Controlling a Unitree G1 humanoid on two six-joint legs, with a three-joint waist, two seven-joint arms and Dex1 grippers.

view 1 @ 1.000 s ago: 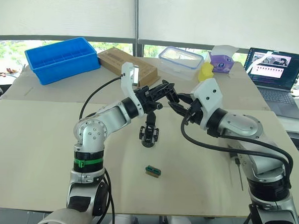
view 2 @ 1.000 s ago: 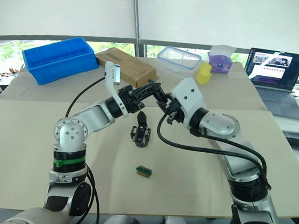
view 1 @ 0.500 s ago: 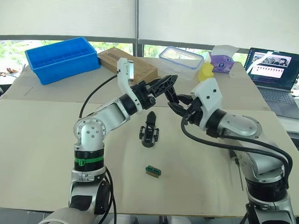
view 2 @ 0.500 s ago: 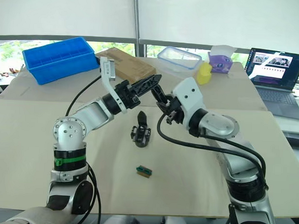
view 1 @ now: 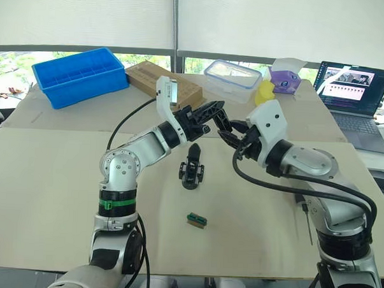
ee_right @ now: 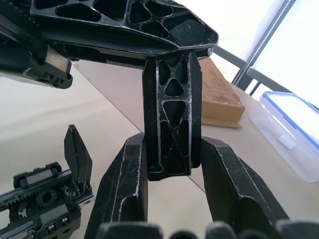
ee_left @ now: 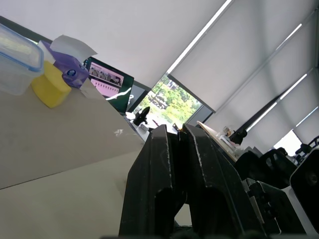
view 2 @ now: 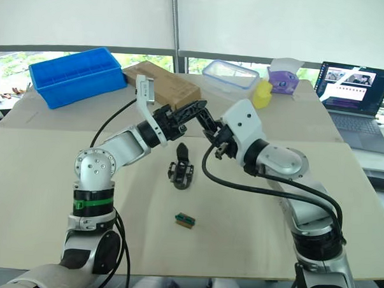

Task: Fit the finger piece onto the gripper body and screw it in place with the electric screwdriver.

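Observation:
The gripper body (view 1: 192,169) stands upright on the table's middle, its one pointed finger up; it also shows as the gripper body (ee_right: 45,209) low in the right wrist view. My right gripper (ee_right: 172,147) is part open around the finger piece (ee_right: 172,114), a black lattice wedge held above and right of the body. My left gripper (view 1: 216,109) is nearly shut, its tips against the piece's upper end; its fingers (ee_left: 159,164) do not quite meet. The electric screwdriver (view 1: 307,224) lies at the table's right, mostly hidden behind my right forearm.
A small green-and-brown block (view 1: 196,219) lies in front of the gripper body. Along the back stand a blue bin (view 1: 80,75), a cardboard box (view 1: 150,75), a clear lidded container (view 1: 232,75), a yellow object (view 1: 264,91) and a laptop (view 1: 350,93).
My left wrist swung left and back to the right while its tips stayed by the right gripper. The right arm and the gripper body have hardly moved.

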